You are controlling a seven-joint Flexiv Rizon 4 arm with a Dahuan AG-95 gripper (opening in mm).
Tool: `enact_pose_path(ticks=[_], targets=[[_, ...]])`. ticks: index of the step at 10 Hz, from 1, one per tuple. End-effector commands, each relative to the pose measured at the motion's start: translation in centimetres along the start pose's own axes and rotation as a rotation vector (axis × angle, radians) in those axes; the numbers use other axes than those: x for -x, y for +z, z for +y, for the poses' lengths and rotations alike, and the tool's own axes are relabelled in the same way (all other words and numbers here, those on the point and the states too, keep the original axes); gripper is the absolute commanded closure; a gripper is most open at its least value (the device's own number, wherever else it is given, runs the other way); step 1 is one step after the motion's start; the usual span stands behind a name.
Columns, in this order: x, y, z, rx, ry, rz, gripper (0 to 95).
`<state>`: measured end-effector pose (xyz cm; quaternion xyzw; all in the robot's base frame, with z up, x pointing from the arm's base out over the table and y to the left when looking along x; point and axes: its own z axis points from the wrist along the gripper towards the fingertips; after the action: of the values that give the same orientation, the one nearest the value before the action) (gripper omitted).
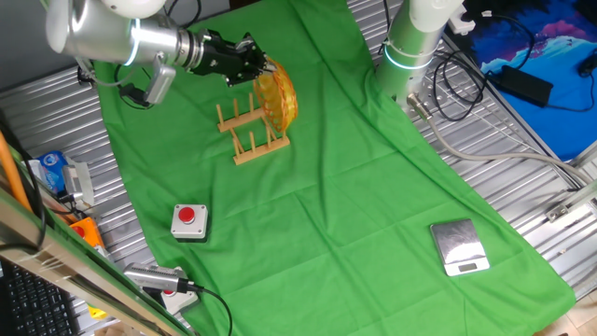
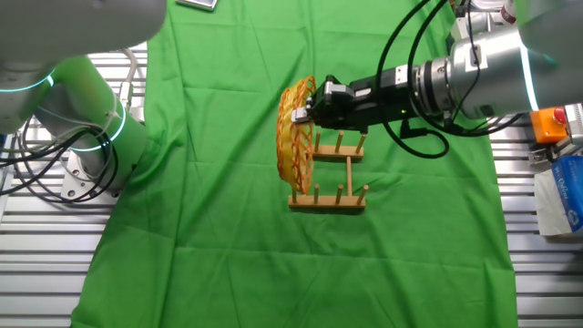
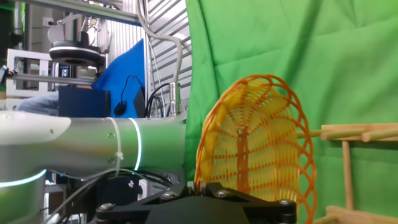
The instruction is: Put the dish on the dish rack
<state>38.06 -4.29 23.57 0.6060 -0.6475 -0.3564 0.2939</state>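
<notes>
Green cloth (image 1: 354, 187): red button (image 1: 187, 217), scale (image 1: 459, 246).

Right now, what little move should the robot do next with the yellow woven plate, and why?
Probably lower it a little until it settles between the pegs. The tool grips the yellow woven wicker dish by its rim, standing on edge at the end of the small wooden peg rack. Whether it already rests on the rails isn't clear, so letting go seems too early.
</notes>
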Motion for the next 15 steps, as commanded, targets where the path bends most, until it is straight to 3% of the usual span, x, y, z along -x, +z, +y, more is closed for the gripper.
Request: enact_pose_path(ticks=[1, 8, 15], targets=[[-0.2, 0.2, -0.2, -0.003, -0.010, 0.002, 95.0], [-0.9, -0.3, -1.0, -0.005, -0.038, 0.017, 95.0], [-0.9, 0.1, -1.7, -0.007, -0.066, 0.015, 95.0]])
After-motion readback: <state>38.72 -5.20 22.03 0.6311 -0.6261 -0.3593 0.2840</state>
